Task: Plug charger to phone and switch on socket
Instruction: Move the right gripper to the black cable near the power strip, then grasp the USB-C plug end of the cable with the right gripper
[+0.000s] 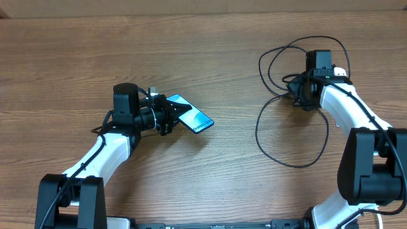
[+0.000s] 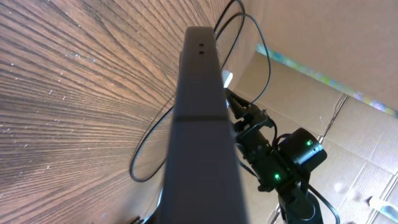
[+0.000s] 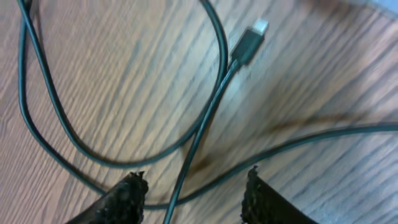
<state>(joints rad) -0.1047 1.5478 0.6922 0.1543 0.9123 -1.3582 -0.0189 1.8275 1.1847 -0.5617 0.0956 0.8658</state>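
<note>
The left gripper point(image 1: 166, 119) is clamped on one end of the phone point(image 1: 193, 117), left of centre, with the free end pointing towards the right side. The phone looks slim, stiff and glassy, so probably slippery; the frame edges are the place to pinch it. Far right, the right gripper point(image 3: 193, 186) hangs half open over the charger point(image 3: 208, 112), a light, floppy cable lying in loose loops. I'd take it just behind the connector point(image 3: 249, 42), which lies flat beyond the fingers. Held farther back, the tip would likely droop away from the port.
</note>
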